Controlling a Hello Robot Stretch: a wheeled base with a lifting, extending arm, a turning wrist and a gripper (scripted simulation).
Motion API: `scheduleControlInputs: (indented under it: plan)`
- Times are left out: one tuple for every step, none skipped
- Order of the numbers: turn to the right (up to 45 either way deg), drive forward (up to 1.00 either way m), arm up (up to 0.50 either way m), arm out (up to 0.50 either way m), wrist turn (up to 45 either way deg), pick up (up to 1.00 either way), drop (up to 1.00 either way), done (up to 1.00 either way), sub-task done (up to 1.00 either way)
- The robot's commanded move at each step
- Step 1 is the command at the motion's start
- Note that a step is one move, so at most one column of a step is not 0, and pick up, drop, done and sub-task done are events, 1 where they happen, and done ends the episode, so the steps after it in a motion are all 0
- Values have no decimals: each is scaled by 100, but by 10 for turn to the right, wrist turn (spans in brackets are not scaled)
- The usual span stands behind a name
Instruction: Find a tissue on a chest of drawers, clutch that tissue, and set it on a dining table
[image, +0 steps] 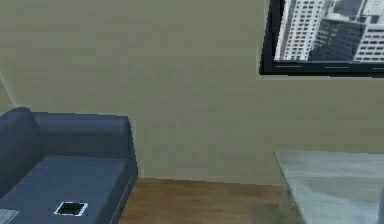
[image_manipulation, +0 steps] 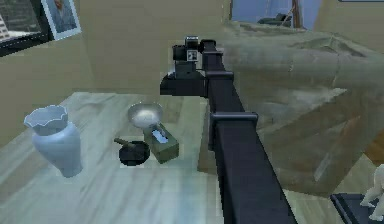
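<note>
Three vessels share the table (image_manipulation: 95, 195): white vase (image_manipulation: 55, 142), grey bowl (image_manipulation: 147, 113), dark dish (image_manipulation: 133, 153); whether tool (image_manipulation: 178, 72) holds anything unclear.

**Sofa at eight o'clock, table at four; four things grouped beside the arm**

In the forward view a sofa (image: 70, 160) sits at eight o'clock, with a small flat thing (image: 70, 208) on its seat. A table (image: 335, 175) stands at four o'clock, with floor (image: 200, 200) between them. A city picture hangs at one o'clock, above the table.

In the arm side view the same table (image_manipulation: 100, 190) spreads across the left half. On it a vase (image_manipulation: 55, 140) stands at nine o'clock, with a bowl (image_manipulation: 145, 114) farther back toward the middle. In front of the bowl lies a dish (image_manipulation: 132, 153), with a small box (image_manipulation: 163, 143) just beside it at its three o'clock. The arm (image_manipulation: 235, 140) runs up from six o'clock, right of the box, and the claw (image_manipulation: 175, 80) is at twelve. A framed picture (image_manipulation: 62, 15) hangs at eleven o'clock.
</note>
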Motion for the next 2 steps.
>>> scheduleControlInputs:
  plan:
    - [0,0,0,-10,0,0,0,0,0]
    - [0,0,0,0,0,0,0,100,0]
